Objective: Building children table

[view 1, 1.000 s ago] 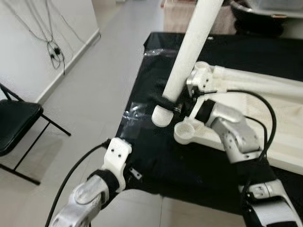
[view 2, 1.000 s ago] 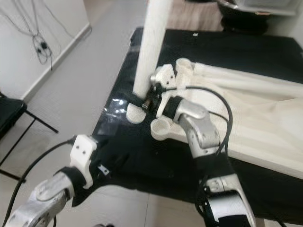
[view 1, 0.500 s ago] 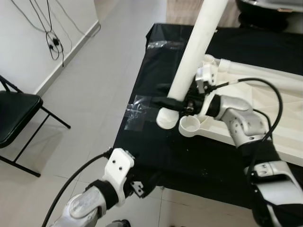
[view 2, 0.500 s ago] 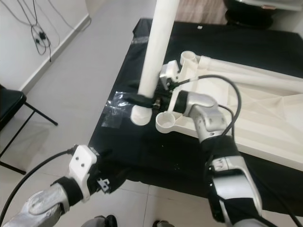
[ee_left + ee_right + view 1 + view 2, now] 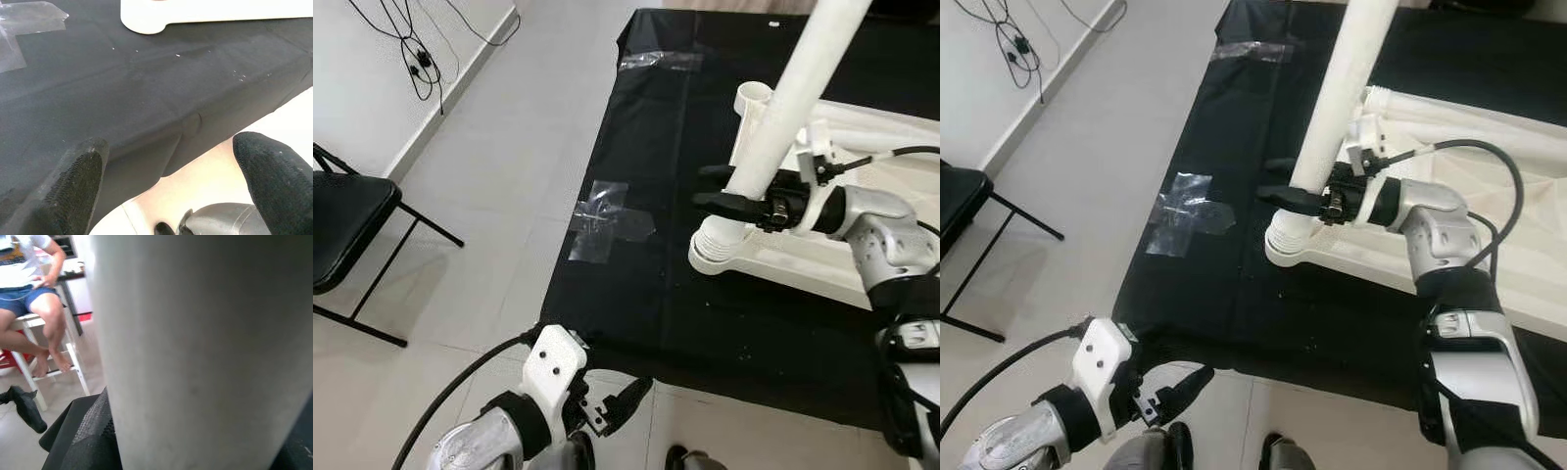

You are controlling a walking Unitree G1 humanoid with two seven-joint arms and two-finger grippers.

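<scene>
A white children's table top lies upside down on a black cloth-covered surface. A long white round leg stands tilted, its lower end set in the near corner socket. My right gripper is shut on the leg just above the socket, one black finger on each side. The leg crowds the right wrist view. A second empty socket sits at the far corner. My left gripper hangs open below the surface's near edge, holding nothing.
A clear tape patch is stuck on the cloth left of the socket. A black folding chair stands on the tiled floor at left, with cables on the wall. A person sits on a white stool beyond.
The leg's lower end has shifted from the cloth beside the socket into the corner socket. The camera has tilted down and the left arm now hangs lower.
</scene>
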